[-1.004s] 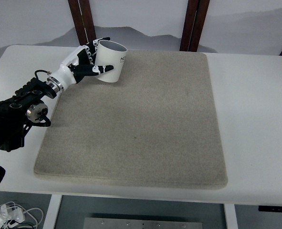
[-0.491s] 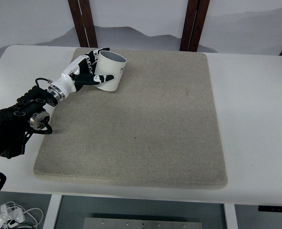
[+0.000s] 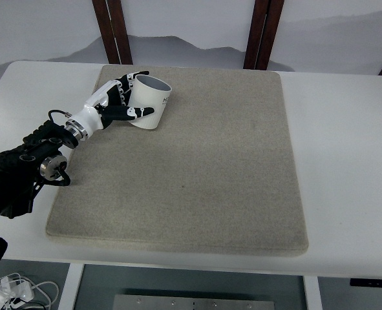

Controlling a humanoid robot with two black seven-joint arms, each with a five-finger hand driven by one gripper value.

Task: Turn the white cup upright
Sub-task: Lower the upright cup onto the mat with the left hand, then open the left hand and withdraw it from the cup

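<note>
From the top view, the left hand (image 3: 116, 103) has its fingers wrapped round the white cup (image 3: 147, 102) at the far left corner of the beige felt-looking mat (image 3: 191, 181), thumb across the near side and the other fingers round the back. The cup's long axis is tilted, open mouth up and leaning away to the right, its base toward the hand, so it's close to upright, though I honestly can't tell whether the bottom edge touches the mat. It's a smooth, glossy cylinder with some dark print, against matte fuzzy fabric on a plain white table (image 3: 346, 161); the right arm isn't visible.
</note>
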